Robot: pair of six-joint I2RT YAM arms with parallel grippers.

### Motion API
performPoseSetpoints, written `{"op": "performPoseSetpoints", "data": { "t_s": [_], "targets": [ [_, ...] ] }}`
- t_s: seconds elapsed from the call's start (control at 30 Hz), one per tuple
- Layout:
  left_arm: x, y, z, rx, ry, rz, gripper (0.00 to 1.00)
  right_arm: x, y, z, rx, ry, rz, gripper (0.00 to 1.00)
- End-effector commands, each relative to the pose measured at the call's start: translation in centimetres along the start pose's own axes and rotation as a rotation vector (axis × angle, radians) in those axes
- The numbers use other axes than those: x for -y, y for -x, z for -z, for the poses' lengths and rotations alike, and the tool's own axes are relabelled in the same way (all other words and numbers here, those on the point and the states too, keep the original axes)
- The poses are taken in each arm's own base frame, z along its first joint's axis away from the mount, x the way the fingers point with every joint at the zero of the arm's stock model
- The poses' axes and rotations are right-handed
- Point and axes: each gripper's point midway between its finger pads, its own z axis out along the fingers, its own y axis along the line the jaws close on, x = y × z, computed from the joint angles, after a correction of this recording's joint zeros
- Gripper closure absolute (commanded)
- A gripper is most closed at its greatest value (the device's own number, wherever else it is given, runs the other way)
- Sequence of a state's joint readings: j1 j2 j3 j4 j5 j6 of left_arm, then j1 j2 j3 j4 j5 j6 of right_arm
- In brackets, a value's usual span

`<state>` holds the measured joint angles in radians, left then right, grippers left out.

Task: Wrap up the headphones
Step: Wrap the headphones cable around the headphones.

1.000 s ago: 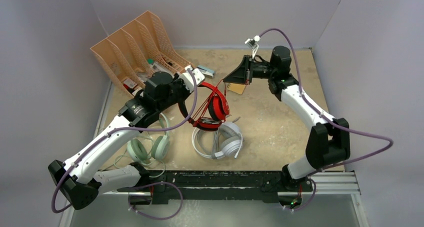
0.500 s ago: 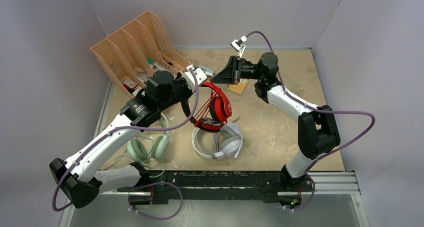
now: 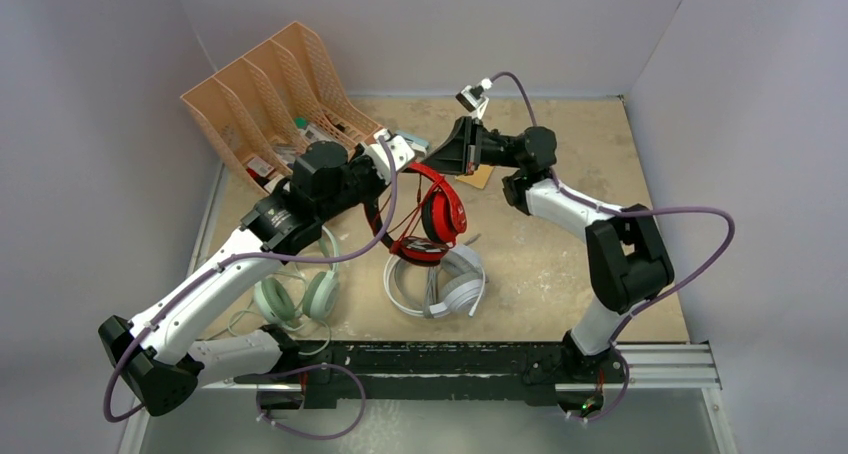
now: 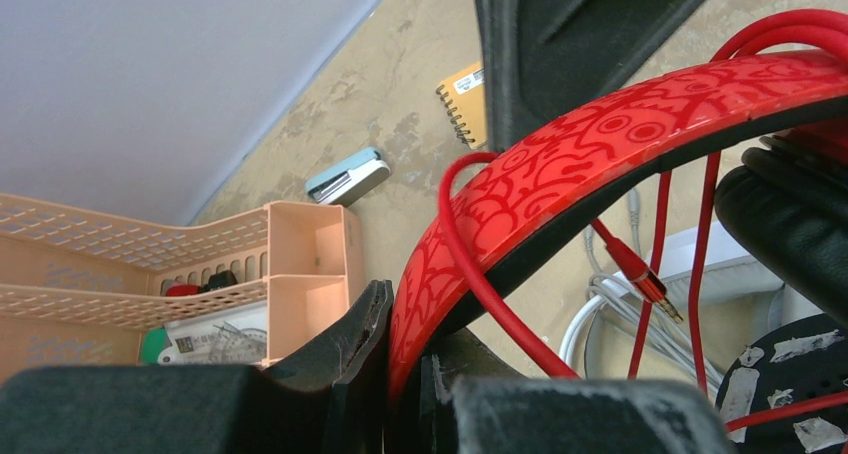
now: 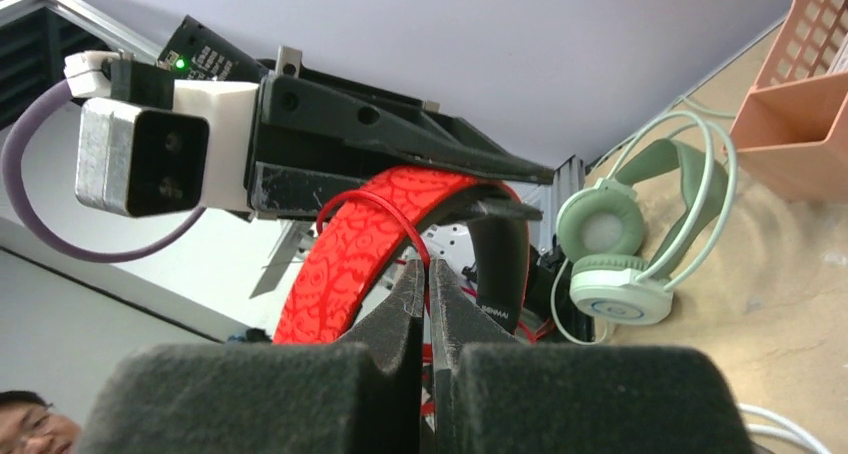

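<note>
Main thing I'd have watched if I were you: the thin red cord [image 5: 372, 200] looped over the band and ran straight down into your right gripper [image 5: 428, 274]. Its fingers were pressed almost together with the cord pinched between them. There was hardly any cord inside that pinch. So my guess is one harder tug away from the band would've slipped it out, and the turns on the band would've gone slack.

Second risk: your left gripper [image 4: 405, 374] was clamped on just one spot near the middle of the band of the red-and-black over-ear headset with the swirly plastic band [image 3: 432, 212]. A sideways pull on the cord could've twisted the whole thing in that grip. The gold jack plug [image 4: 645, 279] also dangled loose under the band, right above the white headset with the grey cord [image 3: 440, 286]. Easy snag there.

As for where things were, the red-and-black headset hung up off the table just past the open end of the peach mesh plastic file rack [image 3: 275, 94]. Your left gripper was on its rack side. The right gripper's tips sat right at the top of the band, on the side away from the rack. The pale mint-green headset [image 3: 296, 296] lay flat on the rack's near side, under your left arm and well clear of both grippers.
</note>
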<state>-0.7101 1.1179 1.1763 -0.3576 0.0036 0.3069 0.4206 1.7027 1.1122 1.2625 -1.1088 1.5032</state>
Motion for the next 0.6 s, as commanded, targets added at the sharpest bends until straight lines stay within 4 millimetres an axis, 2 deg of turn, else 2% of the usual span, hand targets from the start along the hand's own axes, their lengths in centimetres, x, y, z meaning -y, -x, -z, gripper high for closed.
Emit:
{"op": "performPoseSetpoints", "data": {
  "t_s": [0.0,0.13,0.2,0.3,0.43,0.57],
  "targets": [
    [-2.1,5.2,2.0,0.152,0.078,0.016,1.00,-2.0,-0.9,0.3,0.009,0.058,0.040,1.00],
    [-2.1,4.9,2.0,0.133,0.080,0.025,1.00,-1.4,-2.0,0.8,-0.029,0.031,0.055,1.00],
    [-1.9,4.6,1.9,0.121,0.070,0.040,1.00,-0.9,-1.6,1.5,-0.019,-0.005,0.091,1.00],
    [-1.5,3.2,2.0,0.072,0.066,0.074,1.00,-0.3,-0.2,3.4,0.021,-0.095,0.153,1.00],
    [-0.6,0.1,2.3,-0.028,0.063,0.121,1.00,0.7,1.8,6.7,0.073,-0.264,0.294,1.00],
    [0.2,-2.5,2.0,-0.106,0.058,0.165,1.00,0.0,3.6,7.7,0.049,-0.426,0.442,1.00]
  ]
}}
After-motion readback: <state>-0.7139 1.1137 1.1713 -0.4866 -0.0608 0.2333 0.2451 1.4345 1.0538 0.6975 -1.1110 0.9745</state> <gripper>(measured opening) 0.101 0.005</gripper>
